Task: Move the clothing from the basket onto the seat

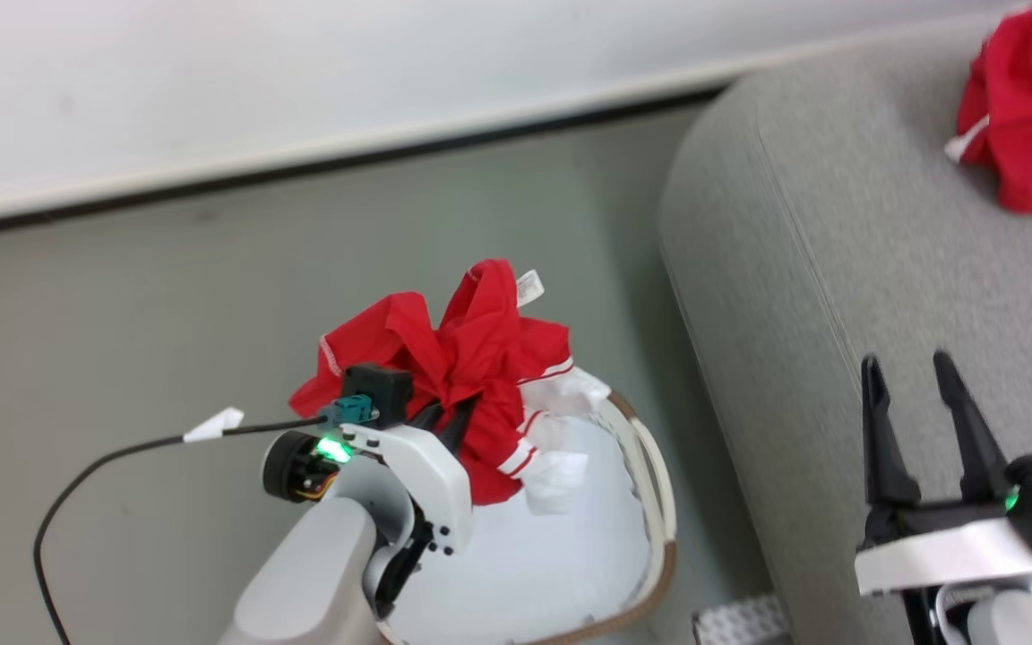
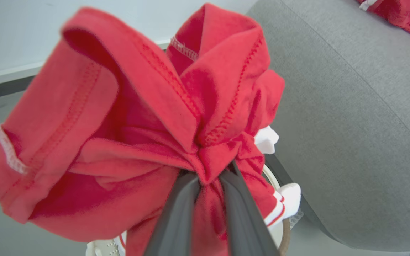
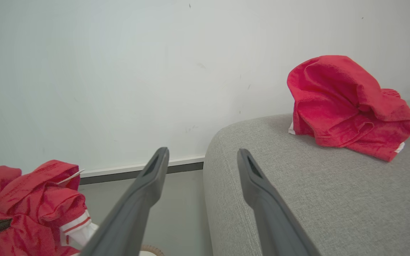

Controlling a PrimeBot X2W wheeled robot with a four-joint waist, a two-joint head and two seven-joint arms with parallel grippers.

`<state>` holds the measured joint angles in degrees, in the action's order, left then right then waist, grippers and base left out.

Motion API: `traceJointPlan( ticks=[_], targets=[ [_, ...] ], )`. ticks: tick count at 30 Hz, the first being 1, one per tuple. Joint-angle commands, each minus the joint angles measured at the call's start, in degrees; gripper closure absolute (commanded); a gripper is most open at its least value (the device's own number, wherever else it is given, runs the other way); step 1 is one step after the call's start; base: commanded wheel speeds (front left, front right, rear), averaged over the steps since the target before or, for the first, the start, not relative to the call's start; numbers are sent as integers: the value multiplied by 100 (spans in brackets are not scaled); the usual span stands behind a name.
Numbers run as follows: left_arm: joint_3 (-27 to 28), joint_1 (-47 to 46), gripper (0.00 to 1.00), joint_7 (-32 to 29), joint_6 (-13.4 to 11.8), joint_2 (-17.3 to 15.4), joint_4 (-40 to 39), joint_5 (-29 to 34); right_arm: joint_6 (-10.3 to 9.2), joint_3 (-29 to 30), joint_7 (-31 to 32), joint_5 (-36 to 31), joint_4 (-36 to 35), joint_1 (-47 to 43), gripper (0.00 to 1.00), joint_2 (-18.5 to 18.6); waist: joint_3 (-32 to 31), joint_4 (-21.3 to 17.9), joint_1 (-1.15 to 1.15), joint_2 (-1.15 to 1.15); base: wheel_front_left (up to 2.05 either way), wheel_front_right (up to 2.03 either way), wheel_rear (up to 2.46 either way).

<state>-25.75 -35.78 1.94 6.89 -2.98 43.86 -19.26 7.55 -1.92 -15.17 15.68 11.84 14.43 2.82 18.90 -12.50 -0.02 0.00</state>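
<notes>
Grey seat (image 1: 838, 269) bears red clothing (image 1: 1031, 107); head view shows basket (image 1: 662, 511) beneath garment (image 1: 471, 358) pinched by left fingers (image 2: 182, 202); right fingers (image 1: 881, 439) gape empty.

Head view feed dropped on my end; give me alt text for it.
The left gripper pinches a bunched red-and-white garment over the cream basket on the floor. To its right, the grey seat has a second red garment at its far corner, and the open right gripper hovers above the seat.

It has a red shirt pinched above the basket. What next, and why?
Likely swing the left gripper toward the seat on its right: it is shut on the red-and-white garment, which hangs above the basket, not yet over the seat.
</notes>
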Motion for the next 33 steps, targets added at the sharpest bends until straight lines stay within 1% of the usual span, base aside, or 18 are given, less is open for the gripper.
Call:
traceJointPlan(
  ticks=[1,4,5,7,12,19,26,33],
  targets=[
    [26,185,100,26,-71,-1,-312,-109,-13,21,4,-116,77,-233,0,19,-656,441,2,0,0,0,0],
    [53,344,100,10,-172,-3,-817,-193,-13,17,4,-264,181,-442,0,18,-939,547,2,0,0,0,0],
    [53,344,100,10,-172,-3,-817,-193,-13,17,4,-264,181,-442,0,18,-939,547,2,0,0,0,0],
    [85,433,100,-14,-236,-12,-1175,-220,-13,14,5,-348,227,-575,0,18,-1092,603,2,0,0,0,0],
    [234,673,100,-28,-449,-119,-1969,-312,-13,-47,5,-496,375,-839,0,17,-1483,674,2,0,0,0,0],
    [344,916,100,-131,-677,-241,-2866,-378,-13,-184,5,-684,541,-1144,0,16,-1916,743,2,0,0,0,0],
    [307,1087,100,-336,-751,-318,-3505,-432,-13,-414,5,-660,625,-1388,0,16,-2255,788,2,0,0,0,0],
    [270,1213,100,-502,-851,-403,-3847,-427,-13,-668,5,-631,491,-1369,0,17,-2291,800,2,0,0,0,0]
  ],
)
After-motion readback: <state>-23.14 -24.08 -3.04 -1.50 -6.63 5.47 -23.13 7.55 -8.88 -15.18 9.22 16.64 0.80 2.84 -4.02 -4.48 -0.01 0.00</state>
